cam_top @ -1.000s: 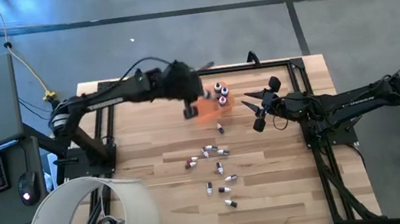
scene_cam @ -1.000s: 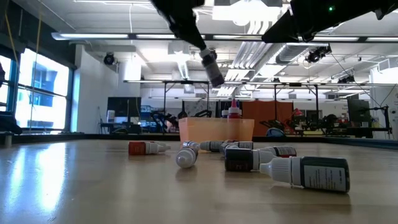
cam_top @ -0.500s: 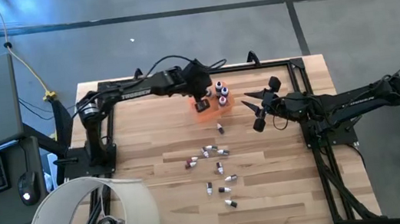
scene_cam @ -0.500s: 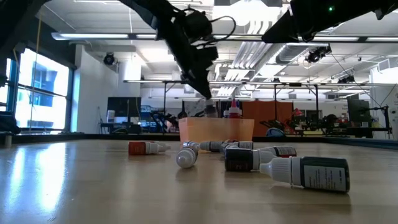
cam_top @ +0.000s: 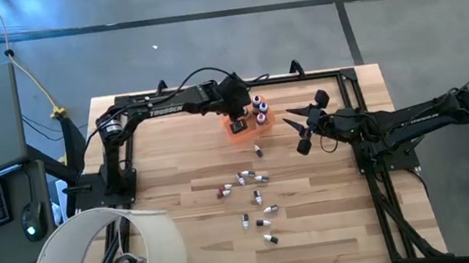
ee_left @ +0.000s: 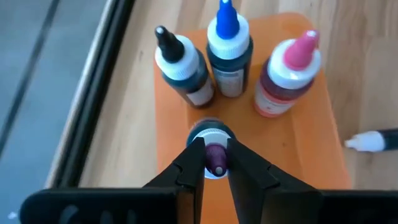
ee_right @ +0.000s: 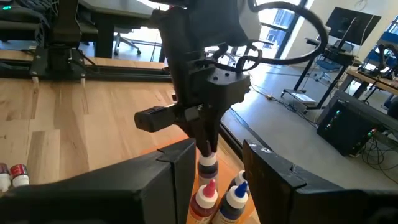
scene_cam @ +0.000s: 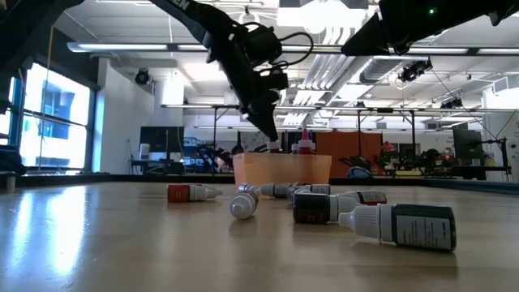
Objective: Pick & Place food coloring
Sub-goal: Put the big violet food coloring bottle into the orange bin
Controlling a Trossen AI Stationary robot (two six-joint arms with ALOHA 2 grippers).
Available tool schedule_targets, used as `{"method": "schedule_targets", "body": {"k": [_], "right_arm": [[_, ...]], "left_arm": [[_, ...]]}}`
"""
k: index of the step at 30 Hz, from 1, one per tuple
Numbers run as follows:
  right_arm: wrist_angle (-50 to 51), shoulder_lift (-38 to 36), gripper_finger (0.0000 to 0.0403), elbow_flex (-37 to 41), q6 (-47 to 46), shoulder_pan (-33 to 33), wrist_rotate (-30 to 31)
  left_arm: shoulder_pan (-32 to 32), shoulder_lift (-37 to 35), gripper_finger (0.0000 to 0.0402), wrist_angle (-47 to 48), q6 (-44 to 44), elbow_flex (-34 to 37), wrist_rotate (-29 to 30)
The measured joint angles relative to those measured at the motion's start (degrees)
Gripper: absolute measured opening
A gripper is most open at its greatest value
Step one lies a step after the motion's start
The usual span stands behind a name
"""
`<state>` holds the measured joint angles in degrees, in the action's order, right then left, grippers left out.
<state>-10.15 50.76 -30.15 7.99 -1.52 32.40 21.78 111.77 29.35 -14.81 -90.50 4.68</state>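
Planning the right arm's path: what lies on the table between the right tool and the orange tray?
Nothing: in the high view bare wood separates the right tool from the tray. The nearest loose bottle lies off that line.

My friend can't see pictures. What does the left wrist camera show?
The left gripper pinches a purple-tipped bottle upright on an orange tray. Three bottles stand behind it, with black, blue and pink tips.

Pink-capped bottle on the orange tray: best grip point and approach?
Judging by its pose, take the pink-capped bottle by its narrow cap, coming straight down. It stands upright on the orange tray, with the blue-capped bottle close beside it, so a side approach looks crowded. The left gripper holds the purple-capped bottle the same way.
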Motion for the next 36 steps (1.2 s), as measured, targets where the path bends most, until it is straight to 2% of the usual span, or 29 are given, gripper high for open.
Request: {"method": "schedule_targets", "body": {"k": [4,21,30,36], "right_arm": [[0.0,0.0,0.0126,0.0,0.0,0.0,0.0],[0.0,0.0,0.0126,0.0,0.0,0.0,-0.1],[0.0,0.0,0.0126,0.0,0.0,0.0,-0.1],[0.0,0.0,0.0126,0.0,0.0,0.0,-0.2]], "left_arm": [[0.0,0.0,0.0060,-1.4,-2.1,0.0,2.2],[0.0,0.0,0.0062,-4.3,-6.1,0.0,2.1],[0.0,0.0,0.0080,-6.6,-6.4,0.0,2.0],[0.5,1.5,0.0080,-6.8,-2.8,0.1,1.6]]}}
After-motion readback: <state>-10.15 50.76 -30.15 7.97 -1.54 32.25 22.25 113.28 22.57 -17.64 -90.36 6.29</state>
